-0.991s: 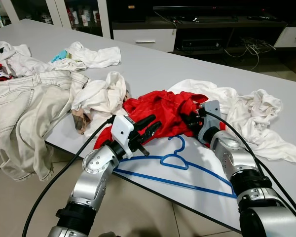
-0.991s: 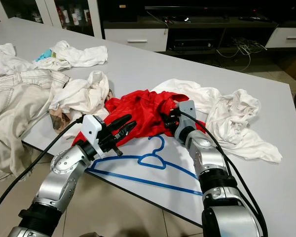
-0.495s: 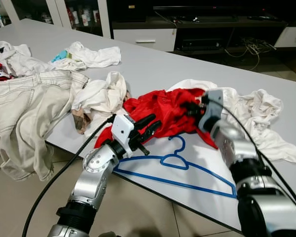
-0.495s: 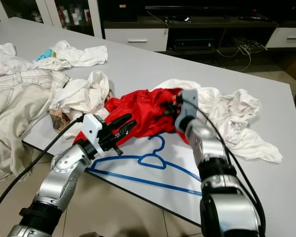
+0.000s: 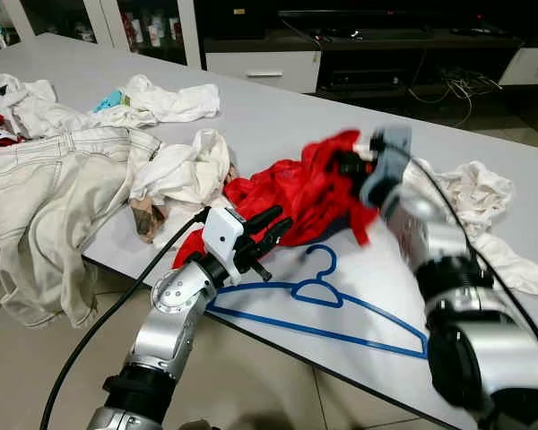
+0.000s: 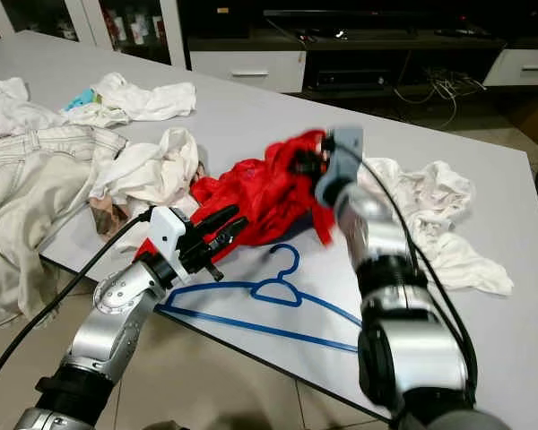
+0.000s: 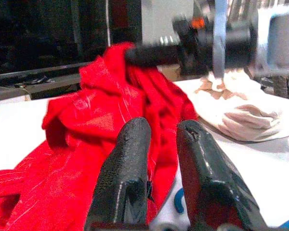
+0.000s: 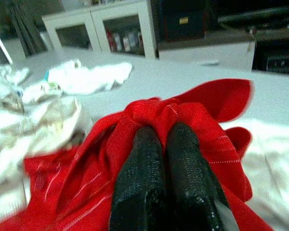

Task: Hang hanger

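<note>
The thin blue plastic hanger (image 5: 318, 305) lies flat crosswise beneath the raised red shirt (image 5: 309, 188), clamped by the right gripper (image 5: 345, 166); the left gripper (image 5: 271, 235), slightly parted, is nearer.

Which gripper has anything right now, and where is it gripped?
The right gripper pinches a bunched fold of the red garment. The left gripper holds nothing.

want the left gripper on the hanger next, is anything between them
Nothing visible blocks it. The left gripper hovers just above the table, with the blue hanger lying flat beside and below it. The right gripper has the red shirt pinched and raised; the shirt's hanging edge is close to the hook end.
</note>
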`<state>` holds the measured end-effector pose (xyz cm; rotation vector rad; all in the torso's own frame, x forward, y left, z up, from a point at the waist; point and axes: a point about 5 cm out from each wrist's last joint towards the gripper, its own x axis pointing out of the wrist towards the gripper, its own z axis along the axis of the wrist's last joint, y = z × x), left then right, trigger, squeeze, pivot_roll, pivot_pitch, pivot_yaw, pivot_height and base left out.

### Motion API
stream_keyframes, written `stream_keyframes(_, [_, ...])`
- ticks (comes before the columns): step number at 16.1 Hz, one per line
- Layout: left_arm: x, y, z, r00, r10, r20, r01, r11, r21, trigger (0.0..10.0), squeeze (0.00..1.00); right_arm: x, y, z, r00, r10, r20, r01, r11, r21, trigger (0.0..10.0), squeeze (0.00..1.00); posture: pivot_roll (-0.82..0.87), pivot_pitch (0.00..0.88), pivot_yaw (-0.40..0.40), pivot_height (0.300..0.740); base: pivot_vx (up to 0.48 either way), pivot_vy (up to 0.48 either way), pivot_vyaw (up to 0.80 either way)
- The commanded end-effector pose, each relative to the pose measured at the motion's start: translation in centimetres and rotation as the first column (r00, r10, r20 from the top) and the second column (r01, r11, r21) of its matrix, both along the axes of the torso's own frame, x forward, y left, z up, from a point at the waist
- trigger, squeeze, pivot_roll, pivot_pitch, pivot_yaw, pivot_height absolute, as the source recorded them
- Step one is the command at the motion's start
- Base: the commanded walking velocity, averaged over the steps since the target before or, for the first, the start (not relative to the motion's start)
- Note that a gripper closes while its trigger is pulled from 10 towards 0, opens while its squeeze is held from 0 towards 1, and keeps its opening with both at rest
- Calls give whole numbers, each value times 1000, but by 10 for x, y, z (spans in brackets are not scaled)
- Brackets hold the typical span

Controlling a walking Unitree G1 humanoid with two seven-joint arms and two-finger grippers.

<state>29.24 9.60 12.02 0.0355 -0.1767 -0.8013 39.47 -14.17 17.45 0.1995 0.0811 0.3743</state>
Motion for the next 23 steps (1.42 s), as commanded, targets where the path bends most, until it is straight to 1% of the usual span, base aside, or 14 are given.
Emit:
stream_keyframes(1, [2, -2, 3, 1000, -8, 18, 8, 1000, 13, 10000, 0, 5, -1, 15, 999, -16, 51, 15, 1000, 16, 0, 0, 4, 0, -28, 740, 0, 0, 0])
stream_keyframes(2, [2, -2, 3, 1000, -8, 19, 7, 1000, 14, 10000, 0, 7, -1, 23, 997, -21, 72, 20, 1000, 18, 0, 0, 5, 0, -29, 740, 0, 0, 0])
stream_keyframes(4, [2, -2, 3, 1000, -1, 23, 1, 1000, 14, 10000, 0, 14, 0, 54, 985, -38, 166, 30, 998, 50, 0, 0, 13, 0, -36, 740, 0, 0, 0])
stream_keyframes(7, [1, -1, 2, 1000, 4, 24, -4, 1000, 12, 10000, 0, 15, 2, 70, 974, -41, 224, 20, 995, 97, 0, 0, 13, 0, -36, 740, 0, 0, 0])
stream_keyframes(8, [1, -2, 2, 1000, 5, 25, -5, 1000, 12, 10000, 0, 15, 1, 78, 963, -45, 266, 10, 991, 131, 0, 0, 17, 0, -43, 740, 0, 0, 0])
stream_keyframes(9, [1, -2, 2, 1000, 5, 25, -6, 1000, 11, 10000, 0, 15, -4, 83, 955, -69, 289, 27, 989, 146, 0, 0, 17, 0, -42, 740, 0, 0, 0])
stream_keyframes(10, [1, -2, 2, 1000, 5, 25, -6, 1000, 11, 10000, 0, 15, -4, 83, 955, -69, 289, 27, 989, 146, 0, 0, 17, 0, -42, 740, 0, 0, 0])
stream_keyframes(11, [1, -2, 2, 1000, 6, 26, -6, 1000, 11, 10000, 0, 16, -19, 88, 946, -123, 300, 69, 980, 185, 0, 0, 18, 0, -41, 740, 0, 0, 0])
stream_keyframes(14, [1, -1, 2, 1000, 7, 27, -7, 1000, 14, 10000, 0, 14, -33, 88, 945, -129, 301, 62, 973, 224, 0, 0, 14, 0, -37, 740, 0, 0, 0])
stream_keyframes(15, [0, -1, 2, 1000, 6, 27, -7, 1000, 15, 10000, 0, 12, -34, 84, 949, -91, 302, 17, 971, 239, 0, 0, 16, 0, -37, 740, 0, 0, 0])
stream_keyframes(16, [0, -1, 1, 1000, 7, 25, -7, 1000, 16, 10000, 0, 3, -34, 73, 947, 1, 322, -93, 958, 273, 0, 0, 16, 0, -34, 740, 0, 0, 0])
stream_keyframes(18, [2, 1, 1, 1000, 15, 19, -15, 1000, 17, 10000, 0, -9, -34, 60, 933, 79, 351, -192, 935, 300, 0, 0, 13, 0, -29, 740, 0, 0, 0])
stream_keyframes(21, [8, 6, 7, 1000, 25, 9, -25, 999, -27, 10000, 0, -20, -36, 52, 919, 108, 378, -241, 914, 325, 0, 0, -1, 0, -18, 740, 0, 0, 0])
stream_keyframes(23, [15, 9, 13, 999, 33, 7, -33, 998, -60, 10000, 922, -25, -36, 51, 917, 105, 385, -250, 904, 348, 0, 0, -8, 0, -14, 740, 0, 0, 0])
